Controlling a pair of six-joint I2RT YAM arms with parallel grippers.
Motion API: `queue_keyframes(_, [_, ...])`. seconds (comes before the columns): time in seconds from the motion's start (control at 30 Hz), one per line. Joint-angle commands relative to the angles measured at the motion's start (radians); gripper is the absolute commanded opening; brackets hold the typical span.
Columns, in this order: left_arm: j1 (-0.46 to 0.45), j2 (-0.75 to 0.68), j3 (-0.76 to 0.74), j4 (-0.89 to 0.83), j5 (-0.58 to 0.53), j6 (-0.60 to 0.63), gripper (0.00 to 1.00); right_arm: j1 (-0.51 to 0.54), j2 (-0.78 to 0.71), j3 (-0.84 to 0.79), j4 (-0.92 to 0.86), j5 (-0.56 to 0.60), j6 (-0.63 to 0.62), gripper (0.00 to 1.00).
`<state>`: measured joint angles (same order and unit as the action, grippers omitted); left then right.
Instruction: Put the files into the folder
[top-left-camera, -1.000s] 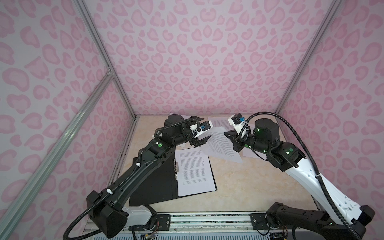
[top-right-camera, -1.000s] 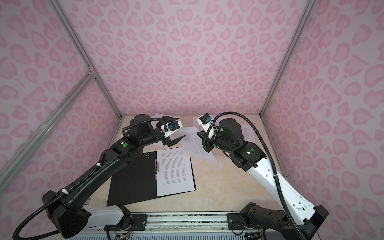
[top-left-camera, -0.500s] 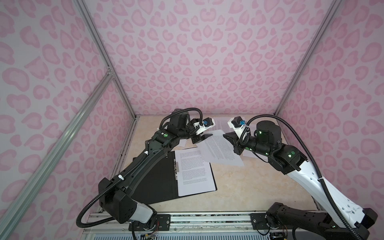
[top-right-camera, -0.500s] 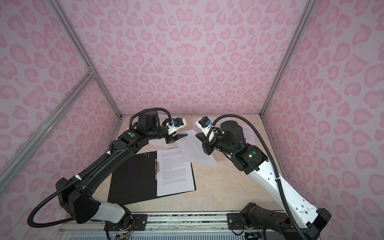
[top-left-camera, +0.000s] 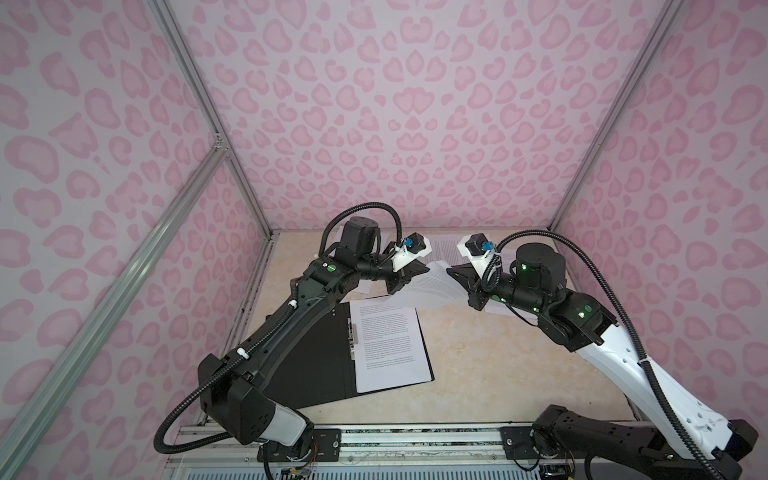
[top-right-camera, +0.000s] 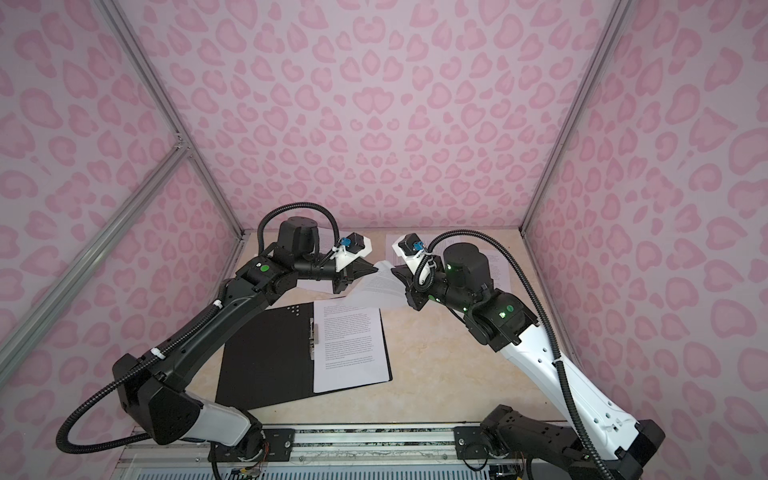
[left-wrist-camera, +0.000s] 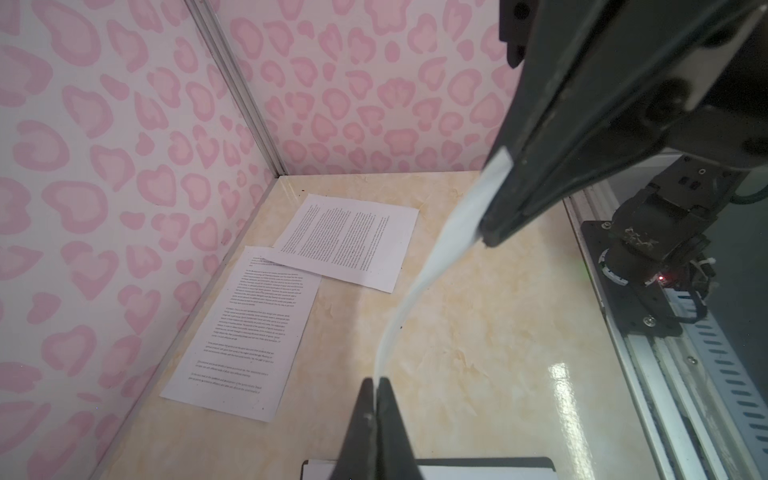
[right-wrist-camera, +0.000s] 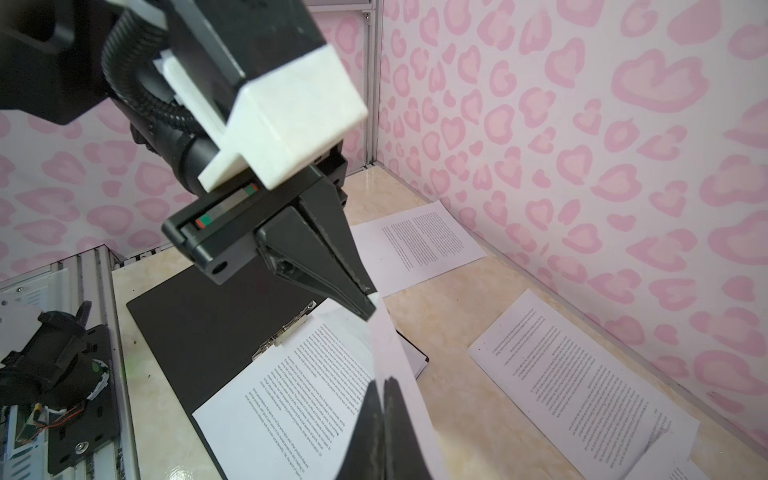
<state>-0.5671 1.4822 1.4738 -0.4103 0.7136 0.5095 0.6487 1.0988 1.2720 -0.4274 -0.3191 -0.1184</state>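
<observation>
Left hand (top-left-camera: 419, 272): a second ago it stood apart beside the paper; now its arm has reached further in and the fingers are pressed together on one edge of the held sheet (top-left-camera: 432, 286).
Right hand (top-left-camera: 452, 273): clamped as before on the opposite edge of the same sheet, fingers flat against each other with the paper between them.
Held sheet: off the counter (top-left-camera: 498, 374), sagging in a shallow curve between the two hands, just behind the folder. Gripping both edges likely keeps the limp paper from folding or swinging while it is carried.
Folder (top-left-camera: 316, 365): lying open and flat near the front of the counter, black inside facing up, with its clip (top-left-camera: 354, 336) along the middle.
Filed sheet (top-left-camera: 390, 345): already resting on the folder's right half, one edge by the clip. Whether the clip grips it I cannot tell.
Loose sheets (left-wrist-camera: 349, 241): two lie overlapping by the far wall in the left wrist view, and one more lies flat by the wall in the right wrist view, all apart from the folder.
Step in hand: probably carrying the held sheet over onto the filed one.
Risk: pulling the hands apart could tear the paper.
</observation>
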Motion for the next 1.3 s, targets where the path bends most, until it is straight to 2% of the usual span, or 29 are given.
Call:
queue_keyframes(0.0, [0.001, -0.013, 0.013, 0.017, 0.089, -0.101, 0.04, -0.001, -0.005, -0.010, 0.040, 0.002, 0.022, 0.13])
queue_keyframes(0.07, [-0.002, -0.023, 0.003, 0.055, 0.099, -0.183, 0.04, -0.006, -0.015, -0.018, 0.064, 0.047, 0.065, 0.64])
queue_keyframes(0.1, [-0.002, -0.030, -0.002, 0.072, 0.096, -0.234, 0.04, -0.011, -0.024, -0.025, 0.078, 0.074, 0.091, 0.99])
queue_keyframes(0.23, [-0.002, -0.072, -0.025, 0.111, -0.001, -0.463, 0.04, -0.071, -0.060, -0.046, 0.112, 0.145, 0.229, 1.00])
queue_keyframes(0.33, [-0.002, -0.150, -0.067, 0.114, -0.132, -0.625, 0.04, -0.143, -0.066, -0.048, 0.119, 0.087, 0.304, 1.00])
queue_keyframes(0.43, [0.021, -0.265, -0.171, 0.109, -0.284, -0.762, 0.04, -0.172, -0.064, -0.088, 0.169, 0.087, 0.326, 1.00])
queue_keyframes(0.5, [0.078, -0.349, -0.251, 0.086, -0.359, -0.872, 0.04, -0.193, -0.036, -0.097, 0.188, 0.045, 0.368, 1.00])
queue_keyframes(0.57, [0.169, -0.409, -0.333, 0.045, -0.346, -0.957, 0.04, -0.217, 0.024, -0.085, 0.197, -0.043, 0.430, 1.00])
queue_keyframes(0.67, [0.300, -0.459, -0.449, -0.048, -0.355, -0.960, 0.04, -0.198, 0.108, -0.074, 0.229, -0.106, 0.465, 1.00])
queue_keyframes(0.83, [0.449, -0.450, -0.643, -0.075, -0.376, -0.915, 0.04, -0.118, 0.221, -0.077, 0.299, -0.071, 0.491, 1.00])
queue_keyframes(0.9, [0.479, -0.425, -0.640, -0.090, -0.399, -0.911, 0.04, -0.104, 0.271, -0.076, 0.320, -0.081, 0.508, 0.95])
queue_keyframes(1.0, [0.486, -0.358, -0.592, -0.128, -0.620, -0.883, 0.04, -0.090, 0.357, -0.074, 0.363, -0.124, 0.540, 0.94])
queue_keyframes(1.03, [0.500, -0.317, -0.577, -0.136, -0.642, -0.875, 0.04, -0.083, 0.386, -0.074, 0.378, -0.135, 0.549, 0.95])
queue_keyframes(1.13, [0.524, -0.184, -0.538, -0.176, -0.682, -0.858, 0.03, -0.057, 0.462, -0.078, 0.414, -0.155, 0.572, 0.96])
queue_keyframes(1.2, [0.556, -0.132, -0.538, -0.173, -0.639, -0.865, 0.03, -0.040, 0.504, -0.091, 0.438, -0.162, 0.591, 0.95])
queue_keyframes(1.27, [0.577, -0.104, -0.547, -0.167, -0.648, -0.869, 0.03, -0.020, 0.547, -0.101, 0.464, -0.167, 0.608, 0.95])
